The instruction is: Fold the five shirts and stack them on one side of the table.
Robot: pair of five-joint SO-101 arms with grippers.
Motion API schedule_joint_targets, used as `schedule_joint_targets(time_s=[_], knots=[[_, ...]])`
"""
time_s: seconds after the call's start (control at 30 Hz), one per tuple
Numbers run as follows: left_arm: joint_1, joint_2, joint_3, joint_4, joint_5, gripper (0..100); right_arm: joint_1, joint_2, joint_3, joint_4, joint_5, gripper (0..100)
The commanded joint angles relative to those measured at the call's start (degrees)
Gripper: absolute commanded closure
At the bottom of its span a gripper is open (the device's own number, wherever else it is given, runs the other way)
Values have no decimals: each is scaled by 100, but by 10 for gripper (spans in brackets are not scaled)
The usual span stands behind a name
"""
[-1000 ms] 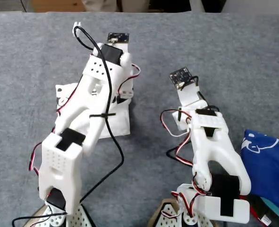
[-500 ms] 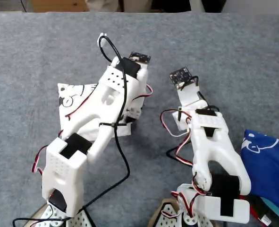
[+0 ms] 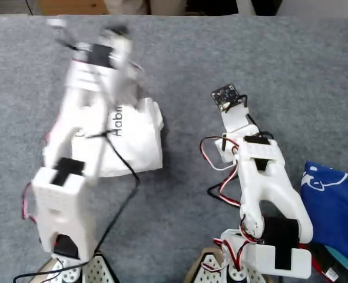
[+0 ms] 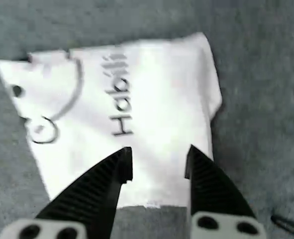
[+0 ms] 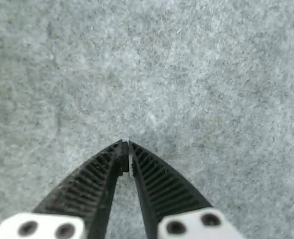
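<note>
Tabletop (image 3: pixel 303 65): grey felt; white shirt (image 3: pixel 147 141) centre-left, blue shirt (image 3: pixel 332 206) lower right.
Left gripper (image 4: pixel 156 162): parted over white shirt.
Right gripper (image 5: pixel 127 154): closed, empty.

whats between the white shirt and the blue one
In the high view the right arm stands between the white shirt and the blue shirt; the rest of that stretch is bare grey felt tabletop.
</note>
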Motion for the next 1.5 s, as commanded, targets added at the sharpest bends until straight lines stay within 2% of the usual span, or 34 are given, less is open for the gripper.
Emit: schedule_joint_targets(time_s=[0.0,0.1,0.27,0.4,0.57,0.73,1.03,1.23,1.47], knots=[[-976,-110,-598,-26,114,963,48,-251,-31,-79,0,991],[-1486,268,-571,-44,105,977,-75,-268,-321,132,79,990],[-1873,980,-624,-123,79,981,-822,-207,-2281,1899,114,990],[-2031,1464,-607,-651,79,981,-1622,259,-4057,3086,308,991],[-2075,1868,-642,-1011,79,981,-2484,1446,-6026,4220,316,992],[-2075,2026,-598,-1389,97,981,-2967,2923,-8057,5046,299,992],[-2031,1613,-870,-1099,484,980,-3468,5429,-12119,6945,79,992],[-1916,1349,-1732,-237,475,980,-3512,6615,-13191,7024,70,992],[-1327,1358,-1134,-255,791,980,-3187,7257,-13235,6462,70,993]])
